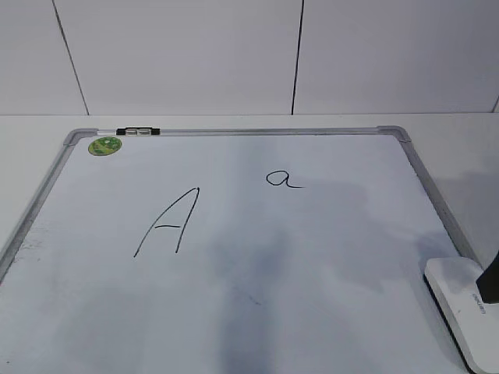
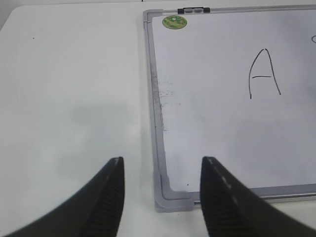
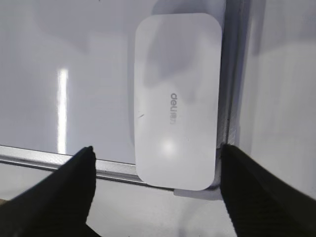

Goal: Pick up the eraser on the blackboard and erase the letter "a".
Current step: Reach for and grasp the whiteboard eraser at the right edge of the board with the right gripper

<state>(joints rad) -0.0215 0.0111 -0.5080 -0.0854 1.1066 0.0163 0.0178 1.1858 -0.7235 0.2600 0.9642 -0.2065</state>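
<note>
You see the blackboard [image 1: 234, 273] flat on the table [image 2: 69, 74]. The eraser [image 3: 175, 98] lies at its near right corner, over the frame. Your right gripper [image 3: 155, 190] hangs above the eraser with jaws wide apart, not touching it. Your left gripper [image 2: 160, 195] stands open over the near left corner. The letter "a" [image 1: 282, 180] sits in the upper middle of the blackboard, right of the big "A" [image 1: 170, 222].

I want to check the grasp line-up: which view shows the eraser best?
The right wrist view: the whole eraser lies flat in the board's corner, lettering readable, between the open right gripper fingers. The exterior view shows only part of it at the lower right edge. The left wrist view misses it.
</note>
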